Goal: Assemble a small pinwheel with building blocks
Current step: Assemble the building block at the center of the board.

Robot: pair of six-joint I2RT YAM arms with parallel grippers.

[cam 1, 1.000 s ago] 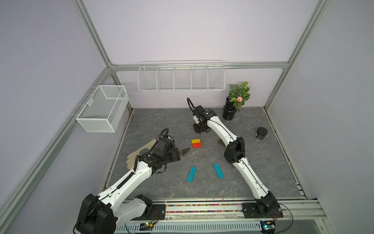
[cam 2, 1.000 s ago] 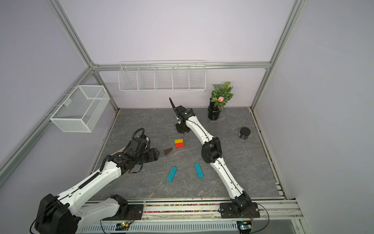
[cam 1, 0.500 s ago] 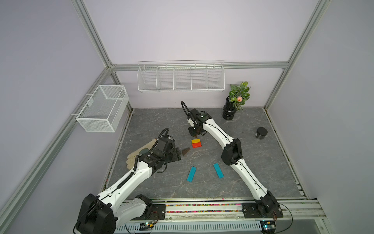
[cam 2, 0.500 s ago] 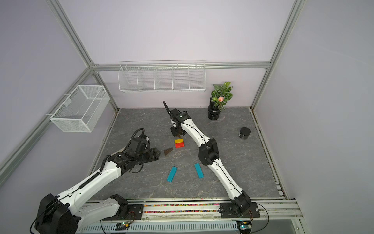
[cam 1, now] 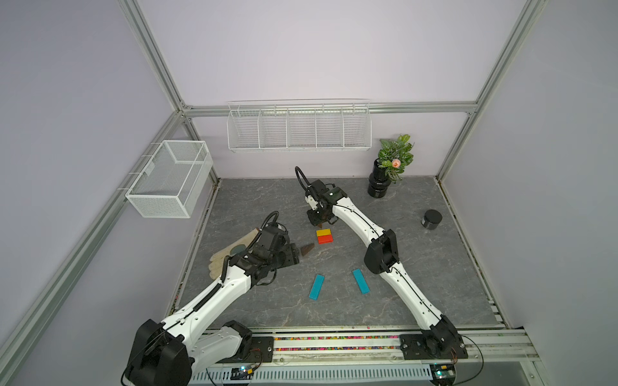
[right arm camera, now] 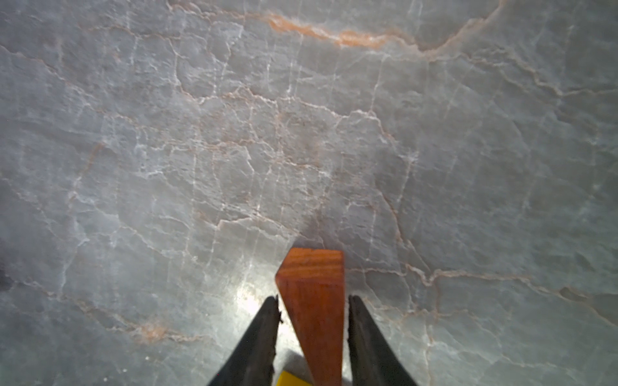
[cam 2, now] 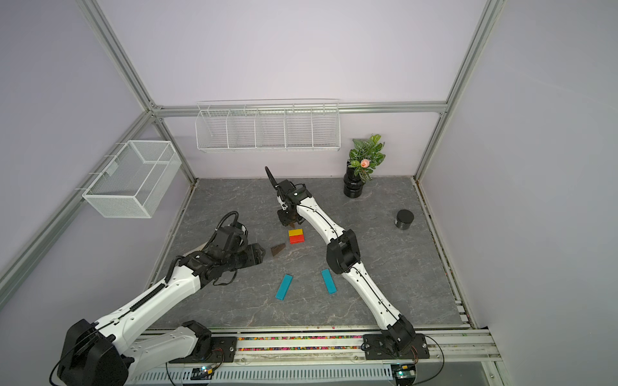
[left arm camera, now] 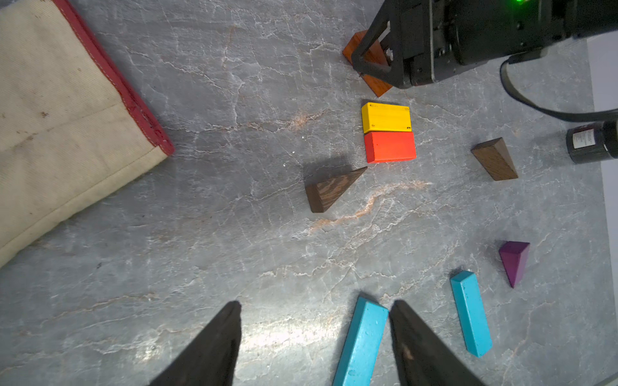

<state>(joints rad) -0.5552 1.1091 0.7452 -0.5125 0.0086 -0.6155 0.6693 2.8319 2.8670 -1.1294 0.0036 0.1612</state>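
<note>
My right pincer point(right arm camera: 313, 299) straddles the orange-brown wedge point(right arm camera: 311, 267), jaws partly open, not clamping. Left pincer point(left arm camera: 316, 303) hangs spread w/ nothing in it. Wedge lies flat on the table point(cam 1: 418, 267), just beyond the yellow block point(left arm camera: 386, 117), which abuts the red block point(left arm camera: 389, 147). Prob. light, stiff wood w/ smooth faces. Tapered flanks could squirt out, so I'd pinch near the thick end. Long axis runs along my jaws: blunt end away from the wrist, thin end toward the yellow; touching or not, can't tell.

Yellow block point(cam 1: 323, 232) touching red block point(cam 1: 325, 239), both flat; reddish wedge point(right arm camera: 314, 300) at their 12 o'clock, brown wedge point(cam 1: 307, 249) at 8, teal bars point(cam 1: 316, 286) around 6.
</note>
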